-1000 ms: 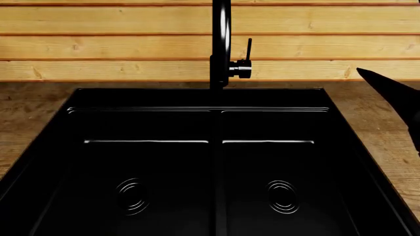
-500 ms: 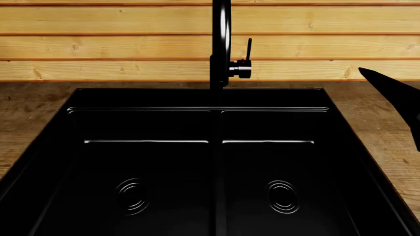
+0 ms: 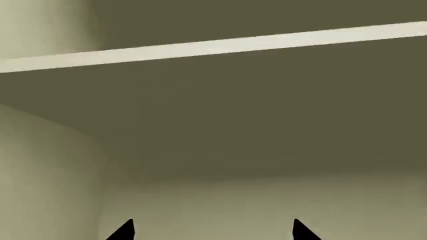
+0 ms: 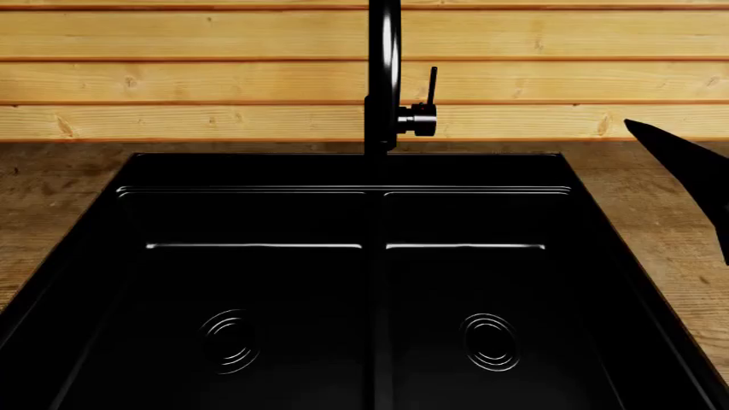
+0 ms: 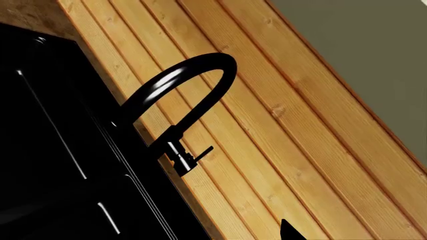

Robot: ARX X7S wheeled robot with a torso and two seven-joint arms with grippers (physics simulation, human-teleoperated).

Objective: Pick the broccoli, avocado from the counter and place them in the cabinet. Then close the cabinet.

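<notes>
Black pretty much fills the head view: a matte black double-basin sink [image 4: 341, 282] with two ringed drains, sunk into the brown wood-grain surface [image 4: 51, 196], and a glossy black arched faucet [image 4: 384, 77] standing at its back edge against the pale horizontal wood-plank wall [image 4: 205, 77].

No broccoli or avocado anywhere in these shots, so I can't say where they sit. My guess is we're either between grabs or off hunting for them.

The left hand [image 3: 212, 231] only shows as two dark pointed fingertips, set well apart with nothing between them. So it's wide open and empty. Ahead of it are flat olive-beige panels and a lighter strip [image 3: 220, 46], which could be the cabinet's inside, but honestly it's too featureless to call.

The right hand [image 5: 288, 229] is just one black tip poking into its own camera, with the faucet and planks out in front of it. A dark wedge [image 4: 684, 175] at the head view's edge is probably that arm. Can't tell whether it's open, shut or carrying anything.

Everything looks smooth and hard, nothing graspable nearby.
</notes>
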